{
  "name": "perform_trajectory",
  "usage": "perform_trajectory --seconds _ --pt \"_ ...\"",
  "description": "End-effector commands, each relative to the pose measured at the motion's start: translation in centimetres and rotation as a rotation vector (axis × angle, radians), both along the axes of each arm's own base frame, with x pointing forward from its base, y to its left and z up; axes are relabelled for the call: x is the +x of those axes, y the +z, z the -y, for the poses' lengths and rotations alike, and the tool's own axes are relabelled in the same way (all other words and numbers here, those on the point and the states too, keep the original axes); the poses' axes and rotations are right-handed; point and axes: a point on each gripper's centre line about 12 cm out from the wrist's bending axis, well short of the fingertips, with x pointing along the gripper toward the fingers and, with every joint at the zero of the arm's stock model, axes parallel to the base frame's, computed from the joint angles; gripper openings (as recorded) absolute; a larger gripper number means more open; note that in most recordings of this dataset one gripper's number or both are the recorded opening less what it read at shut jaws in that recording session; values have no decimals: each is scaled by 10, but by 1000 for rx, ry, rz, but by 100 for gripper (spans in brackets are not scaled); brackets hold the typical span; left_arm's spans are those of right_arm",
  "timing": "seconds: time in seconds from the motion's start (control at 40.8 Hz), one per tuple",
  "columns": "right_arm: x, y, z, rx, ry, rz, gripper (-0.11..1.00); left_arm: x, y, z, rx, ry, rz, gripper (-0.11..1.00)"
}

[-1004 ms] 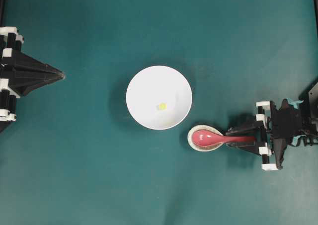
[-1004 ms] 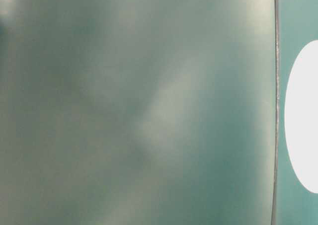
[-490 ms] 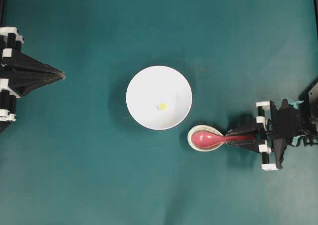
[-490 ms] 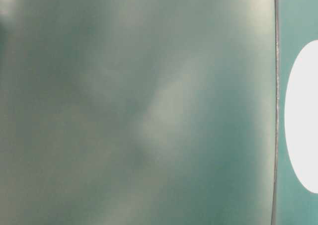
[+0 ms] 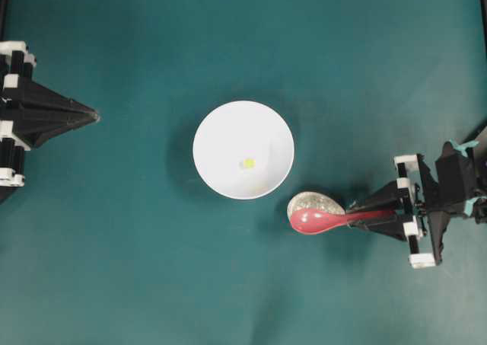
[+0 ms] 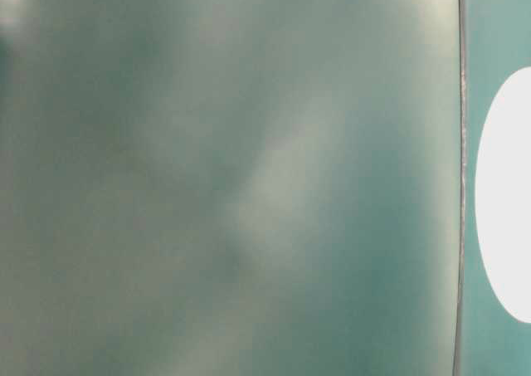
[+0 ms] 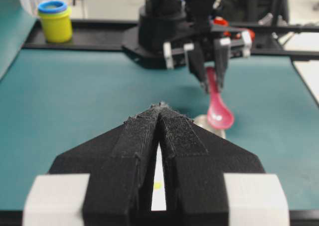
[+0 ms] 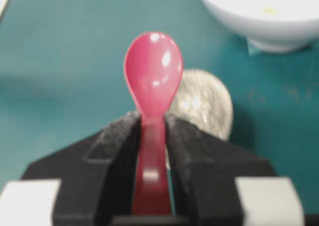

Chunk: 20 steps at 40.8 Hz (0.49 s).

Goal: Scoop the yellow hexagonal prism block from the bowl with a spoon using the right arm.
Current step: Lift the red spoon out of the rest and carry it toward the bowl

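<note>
Over the green table [image 5: 152, 269], right tool [image 5: 358, 214] grips the glossy pink-red spoon [image 5: 319, 220].

Yellow block [image 5: 248, 163] lies in white bowl [image 5: 217, 135]; pink spoon [image 5: 319, 221] beside.

A dark teal mat [image 5: 152, 269] covers the whole table, lit evenly from above with soft shadows. In the left wrist view, a black rail [image 7: 75, 34] borders the mat's far edge, and a yellow tub with a blue lid [image 7: 55, 20] stands at 11 o'clock. The table-level view is a blurred teal-grey haze.
</note>
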Motion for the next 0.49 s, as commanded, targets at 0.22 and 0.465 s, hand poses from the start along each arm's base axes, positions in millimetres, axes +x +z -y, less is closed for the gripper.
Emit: perform_trajectory --seconds 0.22,0.465 --pt "23 45 13 7 -33 26 24 3 10 -1 2 2 23 -1" --pt "38 79 33 -25 -40 -33 24 2 12 -1 8 3 32 -1"
